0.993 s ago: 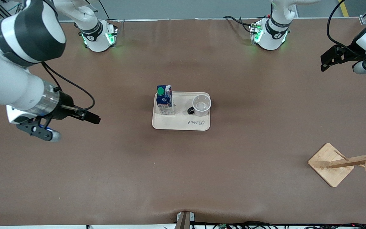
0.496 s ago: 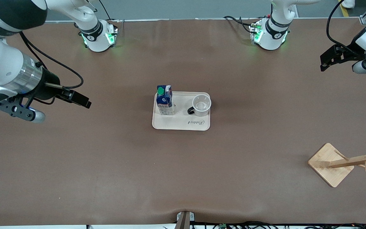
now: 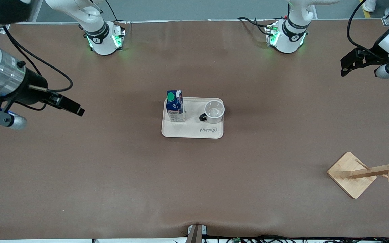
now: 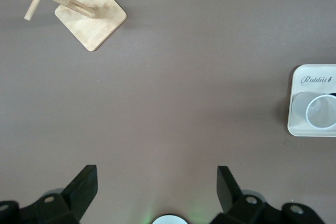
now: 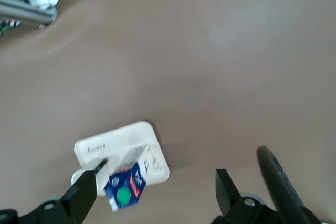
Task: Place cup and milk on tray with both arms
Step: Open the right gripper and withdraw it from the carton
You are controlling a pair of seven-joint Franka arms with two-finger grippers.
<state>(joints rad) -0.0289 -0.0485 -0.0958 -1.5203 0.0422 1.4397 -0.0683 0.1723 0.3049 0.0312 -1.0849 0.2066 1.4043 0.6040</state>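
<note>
The cream tray (image 3: 192, 131) lies at the table's middle. The dark blue milk (image 3: 175, 107) stands upright on it at the right arm's end. The white cup (image 3: 214, 111) stands upright on it at the left arm's end, with its black handle toward the milk. My right gripper (image 3: 78, 111) is open and empty, in the air over bare table toward the right arm's end. Its wrist view (image 5: 152, 188) shows the milk (image 5: 126, 187) and the tray (image 5: 123, 142). My left gripper (image 3: 344, 67) is open and empty, high over the left arm's end. Its wrist view (image 4: 157, 183) shows the cup (image 4: 321, 114).
A wooden rack with pegs stands upright on its square base (image 3: 351, 175), near the front camera at the left arm's end; it also shows in the left wrist view (image 4: 90, 19). The arm bases (image 3: 285, 37) stand along the table's edge farthest from the camera.
My right arm has drawn its open gripper away from the tray, toward the right arm's end of the table. The left arm, the cup, the milk and the tray have not moved.
</note>
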